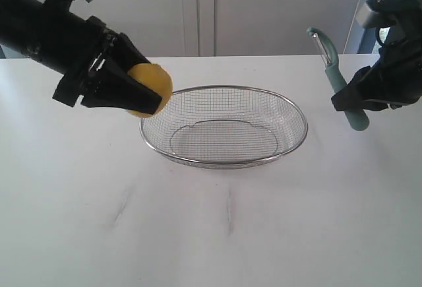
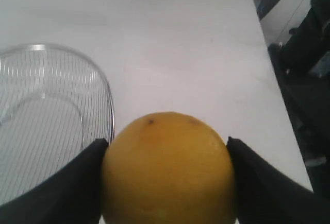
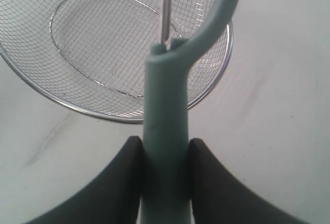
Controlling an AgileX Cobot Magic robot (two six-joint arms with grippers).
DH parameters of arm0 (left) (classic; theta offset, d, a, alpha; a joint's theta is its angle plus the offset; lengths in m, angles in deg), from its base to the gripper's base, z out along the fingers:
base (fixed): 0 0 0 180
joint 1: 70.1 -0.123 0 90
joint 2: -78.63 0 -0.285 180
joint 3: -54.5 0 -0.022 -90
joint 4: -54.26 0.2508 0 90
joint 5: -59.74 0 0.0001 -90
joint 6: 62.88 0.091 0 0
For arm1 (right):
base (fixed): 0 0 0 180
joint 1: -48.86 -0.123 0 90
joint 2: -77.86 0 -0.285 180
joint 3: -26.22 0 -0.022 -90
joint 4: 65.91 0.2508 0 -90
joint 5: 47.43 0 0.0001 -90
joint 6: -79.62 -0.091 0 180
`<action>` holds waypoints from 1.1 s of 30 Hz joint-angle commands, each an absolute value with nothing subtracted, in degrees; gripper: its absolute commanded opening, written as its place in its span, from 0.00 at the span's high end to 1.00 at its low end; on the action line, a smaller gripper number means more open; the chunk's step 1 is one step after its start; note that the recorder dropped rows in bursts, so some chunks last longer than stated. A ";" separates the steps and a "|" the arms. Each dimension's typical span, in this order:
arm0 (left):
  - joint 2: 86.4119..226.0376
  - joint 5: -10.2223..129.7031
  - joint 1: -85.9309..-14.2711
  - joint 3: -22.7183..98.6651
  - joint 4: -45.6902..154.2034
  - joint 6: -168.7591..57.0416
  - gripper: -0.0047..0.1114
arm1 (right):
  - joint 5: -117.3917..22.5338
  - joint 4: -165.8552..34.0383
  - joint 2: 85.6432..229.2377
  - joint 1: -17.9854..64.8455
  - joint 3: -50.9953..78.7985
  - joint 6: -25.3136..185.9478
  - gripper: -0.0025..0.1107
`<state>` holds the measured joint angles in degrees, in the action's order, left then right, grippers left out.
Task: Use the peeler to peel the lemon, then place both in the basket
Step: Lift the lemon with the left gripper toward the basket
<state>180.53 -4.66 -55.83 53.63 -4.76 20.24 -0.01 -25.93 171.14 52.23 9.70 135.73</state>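
Observation:
My left gripper (image 1: pixel 146 92) is shut on the yellow lemon (image 1: pixel 152 84), held above the table just left of the basket's left rim. Up close the lemon (image 2: pixel 167 167) fills the space between both black fingers (image 2: pixel 67 188) of the left gripper (image 2: pixel 166 149). My right gripper (image 1: pixel 356 105) is shut on the pale teal peeler (image 1: pixel 341 82), held upright to the right of the basket with its blade head on top. In the right wrist view the peeler handle (image 3: pixel 165 131) is clamped by the right gripper (image 3: pixel 165 149). The silver wire mesh basket (image 1: pixel 224 163) rests on the table centre.
The white table (image 1: pixel 217 234) stretches wide in front of the basket. A pale wall and cabinet panels stand behind. The basket rim (image 3: pixel 103 115) lies just past the peeler; the basket rim (image 2: pixel 110 100) also borders the lemon.

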 commanded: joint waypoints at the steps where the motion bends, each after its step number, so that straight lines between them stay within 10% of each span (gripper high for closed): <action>1: 177.97 -6.67 -55.66 49.77 -16.43 28.52 0.96 | -0.30 -25.23 170.63 52.23 9.55 136.31 0.98; 33: 177.64 -10.22 -53.35 49.76 -18.90 22.85 0.96 | 5.86 -21.60 170.63 52.23 9.55 125.55 0.98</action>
